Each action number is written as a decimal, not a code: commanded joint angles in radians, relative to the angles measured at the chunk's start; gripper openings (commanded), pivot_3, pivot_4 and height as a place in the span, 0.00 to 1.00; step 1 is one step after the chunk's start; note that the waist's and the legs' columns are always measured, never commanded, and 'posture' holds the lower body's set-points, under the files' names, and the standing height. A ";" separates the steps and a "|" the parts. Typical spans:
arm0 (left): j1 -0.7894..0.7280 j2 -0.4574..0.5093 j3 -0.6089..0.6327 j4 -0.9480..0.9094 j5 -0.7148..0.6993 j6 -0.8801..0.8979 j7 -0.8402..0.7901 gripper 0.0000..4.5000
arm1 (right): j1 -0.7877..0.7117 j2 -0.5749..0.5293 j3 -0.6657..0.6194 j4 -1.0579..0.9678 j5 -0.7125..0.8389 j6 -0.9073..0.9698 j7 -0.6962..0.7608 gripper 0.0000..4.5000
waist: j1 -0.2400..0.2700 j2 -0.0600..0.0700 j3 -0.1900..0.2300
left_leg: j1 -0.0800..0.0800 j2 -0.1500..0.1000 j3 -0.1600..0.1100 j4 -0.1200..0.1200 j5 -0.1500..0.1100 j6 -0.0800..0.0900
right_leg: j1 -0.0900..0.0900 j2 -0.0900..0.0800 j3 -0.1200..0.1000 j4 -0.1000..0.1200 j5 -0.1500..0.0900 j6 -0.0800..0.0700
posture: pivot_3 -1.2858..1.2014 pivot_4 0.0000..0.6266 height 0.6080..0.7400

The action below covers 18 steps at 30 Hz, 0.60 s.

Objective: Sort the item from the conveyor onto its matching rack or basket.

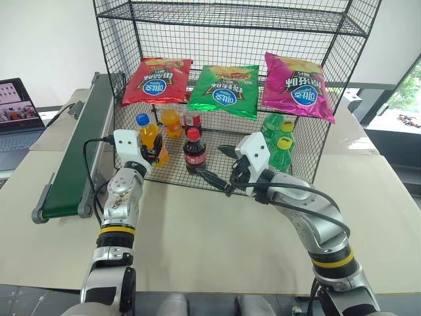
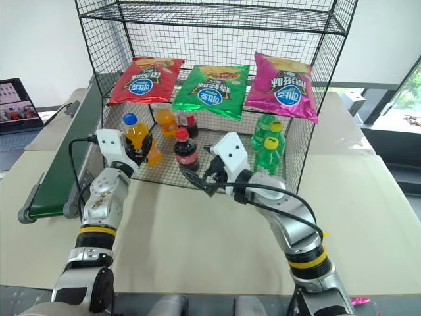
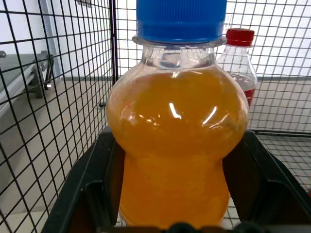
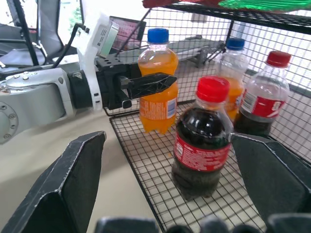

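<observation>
1. The left tool [image 1: 154, 150] is clamped tight on the orange drink bottle [image 1: 148, 137], its black fingers [image 4: 150, 83] pressed against the bottle's sides below the blue cap, holding it upright.
2. That bottle sits at the front left corner of the black wire rack [image 1: 230, 39], over the lowest mesh shelf; from the right wrist view its base looks just above the wire, though I cannot tell whether it touches.
3. The right tool [image 1: 220, 164] hangs with its fingers spread wide and nothing between them, just in front of the rack's lower shelf, pointing toward the cola bottle.
4. The cola bottle [image 1: 194, 150] with the red cap stands on that shelf at about three o'clock from the held bottle, close by.
5. Behind them, toward twelve o'clock, stand a second orange bottle [image 1: 171, 120] and another red-capped cola bottle [image 1: 192, 120].
6. Green bottles [image 1: 277, 148] with yellow caps stand at the right end of the same shelf.
7. Three crisp bags hang across the front: red [image 1: 156, 80], green [image 1: 225, 89] and pink [image 1: 295, 85].
8. The green conveyor belt [image 1: 79, 151] runs along the tabletop [image 1: 217, 237] at nine o'clock from the rack, beside it.
9. A laptop [image 1: 16, 108] sits open at the far left.
</observation>
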 commanded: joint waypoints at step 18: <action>0.225 -0.002 0.032 -0.316 -0.037 0.041 -0.023 0.99 | 0.020 -0.022 -0.040 -0.053 0.012 0.005 0.012 1.00 | -0.004 0.000 0.000 | 0.001 0.000 0.000 0.000 0.000 0.000 | 0.000 0.000 0.000 0.002 0.000 0.000 | 0.52 0.24 0.98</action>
